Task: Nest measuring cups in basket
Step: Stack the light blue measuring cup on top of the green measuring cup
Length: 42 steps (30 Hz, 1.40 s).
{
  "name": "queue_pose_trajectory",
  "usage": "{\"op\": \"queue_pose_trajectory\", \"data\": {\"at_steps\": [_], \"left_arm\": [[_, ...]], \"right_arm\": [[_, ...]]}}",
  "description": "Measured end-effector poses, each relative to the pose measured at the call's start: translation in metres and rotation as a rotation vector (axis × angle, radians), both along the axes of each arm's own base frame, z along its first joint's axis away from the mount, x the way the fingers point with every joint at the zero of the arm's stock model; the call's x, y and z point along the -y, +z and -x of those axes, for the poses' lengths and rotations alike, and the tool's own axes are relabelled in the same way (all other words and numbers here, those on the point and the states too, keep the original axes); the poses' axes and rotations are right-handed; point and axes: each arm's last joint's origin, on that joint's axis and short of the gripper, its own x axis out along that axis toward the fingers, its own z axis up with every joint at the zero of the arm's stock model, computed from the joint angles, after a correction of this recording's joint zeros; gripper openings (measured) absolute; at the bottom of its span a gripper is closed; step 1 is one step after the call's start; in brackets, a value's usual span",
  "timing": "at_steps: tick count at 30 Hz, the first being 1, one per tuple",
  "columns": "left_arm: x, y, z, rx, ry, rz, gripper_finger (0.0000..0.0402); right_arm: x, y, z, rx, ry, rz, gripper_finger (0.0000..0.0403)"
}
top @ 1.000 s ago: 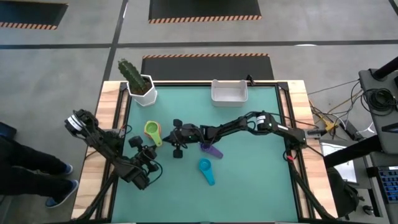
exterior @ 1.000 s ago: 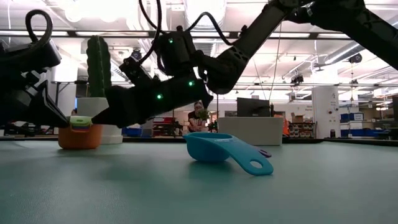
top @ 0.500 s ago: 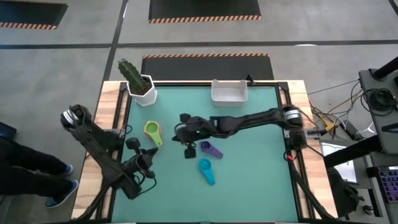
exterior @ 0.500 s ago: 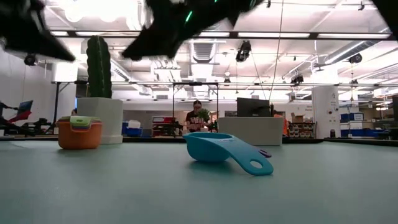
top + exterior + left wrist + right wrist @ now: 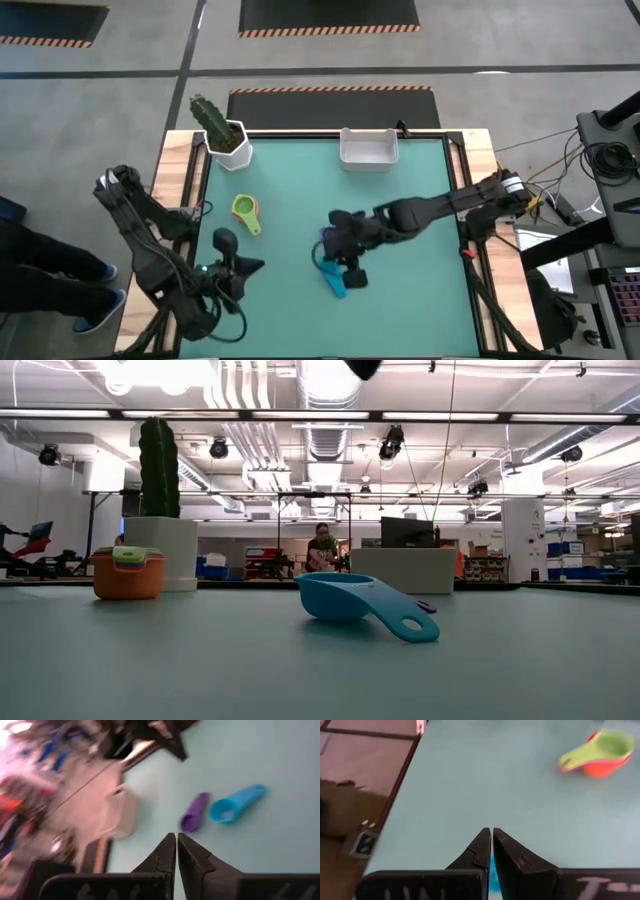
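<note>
I am seeing my right hand (image 5: 345, 268) hanging over the middle of the table (image 5: 420, 200), fingers pressed together and carrying nothing, right above the teal measuring cup (image 5: 333, 277) and covering part of it from overhead. From table level that teal cup (image 5: 358, 603) is sitting upright on the mat with its handle pointing toward the near right. The purple cup (image 5: 194, 813) is lying just beside it, only partly peeking out from under my right arm in the overhead view. My left hand (image 5: 240, 267) is moving near the near-left part of the table, fingers also pressed together and empty. Off to the left, a stack of cups with the green one (image 5: 245, 212) on top and an orange one (image 5: 128, 580) at the bottom is standing near the cactus pot (image 5: 228, 145). The white basket (image 5: 368, 149) is sitting at the far edge of the table, well apart from all the cups.
</note>
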Motion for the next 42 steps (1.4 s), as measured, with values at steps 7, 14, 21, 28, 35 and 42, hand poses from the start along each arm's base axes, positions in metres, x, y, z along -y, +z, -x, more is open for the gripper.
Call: {"op": "queue_pose_trajectory", "data": {"at_steps": [7, 14, 21, 28, 35, 42], "left_arm": [[0.011, 0.025, -0.012, -0.034, -0.273, -0.029, 0.0], [0.0, 0.0, -0.017, 0.1, -0.489, 0.058, 0.0], [-0.033, -0.03, 0.006, 0.363, -0.511, 0.116, 0.0], [-0.058, -0.042, 0.029, 0.484, -0.503, 0.147, 0.0], [-0.07, -0.044, 0.04, 0.519, -0.481, 0.144, 0.0], [-0.074, -0.046, 0.043, 0.52, -0.461, 0.136, 0.0]], "right_arm": [[-0.044, -0.011, 0.014, -0.101, -0.045, -0.07, 0.0009], [-0.069, -0.027, 0.02, -0.236, -0.252, -0.225, 0.0009], [-0.076, -0.053, 0.015, -0.369, -0.499, -0.312, 0.0009], [-0.066, -0.079, 0.003, -0.491, -0.679, -0.365, 0.0041], [-0.055, -0.097, -0.007, -0.503, -0.798, -0.342, 0.0146], [-0.056, -0.125, -0.016, -0.515, -0.857, -0.29, 0.0243]]}}
